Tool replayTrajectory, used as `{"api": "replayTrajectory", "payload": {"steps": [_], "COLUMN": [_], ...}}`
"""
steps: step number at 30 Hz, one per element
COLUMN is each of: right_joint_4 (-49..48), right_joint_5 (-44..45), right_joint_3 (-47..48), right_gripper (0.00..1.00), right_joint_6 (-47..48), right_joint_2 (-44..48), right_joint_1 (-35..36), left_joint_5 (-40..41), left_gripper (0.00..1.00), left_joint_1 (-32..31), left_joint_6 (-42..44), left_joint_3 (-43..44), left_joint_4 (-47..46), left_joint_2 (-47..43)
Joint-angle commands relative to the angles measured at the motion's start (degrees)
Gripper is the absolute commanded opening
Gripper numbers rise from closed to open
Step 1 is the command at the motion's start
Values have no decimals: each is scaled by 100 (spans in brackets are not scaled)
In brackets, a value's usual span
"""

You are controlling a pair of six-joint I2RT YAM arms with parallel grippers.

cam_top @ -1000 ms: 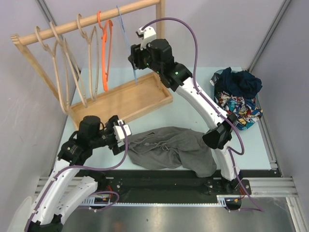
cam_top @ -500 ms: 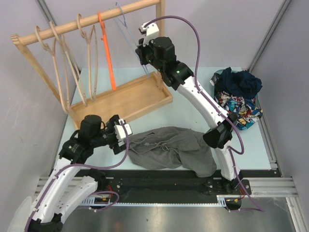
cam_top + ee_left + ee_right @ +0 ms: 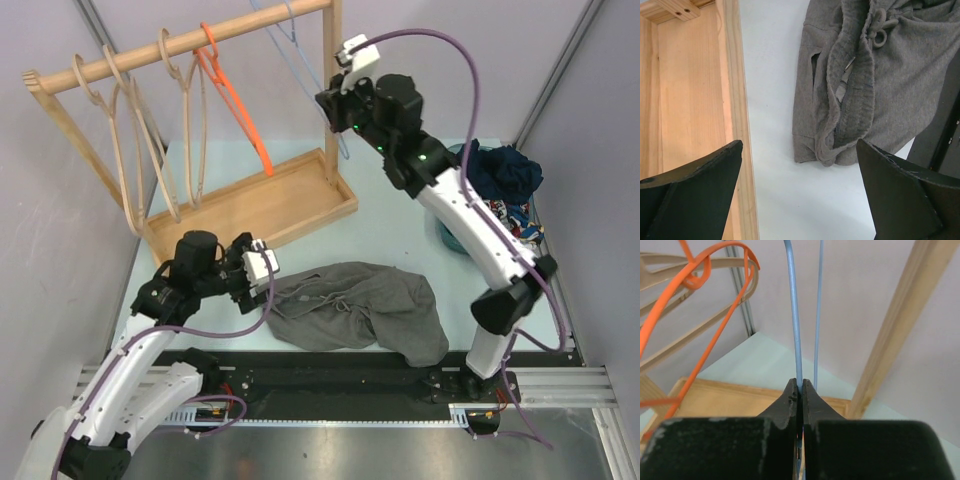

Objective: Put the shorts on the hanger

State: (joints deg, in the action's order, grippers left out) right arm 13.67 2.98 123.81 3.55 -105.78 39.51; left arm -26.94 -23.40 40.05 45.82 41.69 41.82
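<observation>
Shorts (image 3: 355,315), dark grey with a drawstring, lay crumpled at the near edge of the surface (image 3: 400,220), about midway along it. The light-blue hanger (image 3: 794,315) slanted beside the right post of the wooden rack (image 3: 150,55) near the far edge. The right tool (image 3: 801,390) was clamped tight on its thin wire. The left tool (image 3: 799,145) stood wide and held nothing, just beside the shorts' waistband end.

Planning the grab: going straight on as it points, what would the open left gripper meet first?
The left gripper would probably meet the pale table, between the wooden tray rim and the dark grey fabric shorts; depth is unclear.
</observation>
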Motion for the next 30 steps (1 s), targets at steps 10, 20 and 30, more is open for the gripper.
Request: {"api": "replayTrajectory", "payload": {"steps": [10,20,30], "right_joint_4": [1926,5329,5383], "right_joint_5": [-1440,-3988,-4421], "right_joint_3": [-3062,-4426,-4717], "right_gripper": [0,0,0], "right_joint_6": [1014,3678,3969], "right_joint_2": [2885,4513,5023], "right_joint_1": [-960,-1842,-1262], "left_joint_5": [-942,-1833,-2105], "left_gripper": [100,97,84], "left_joint_1": [-24,-165,-437], "left_joint_6": [134,-375,134], "left_joint_3": [85,-425,-355], "left_joint_4": [-591,-2357,-2517], "left_joint_2": [450,-201,282]}}
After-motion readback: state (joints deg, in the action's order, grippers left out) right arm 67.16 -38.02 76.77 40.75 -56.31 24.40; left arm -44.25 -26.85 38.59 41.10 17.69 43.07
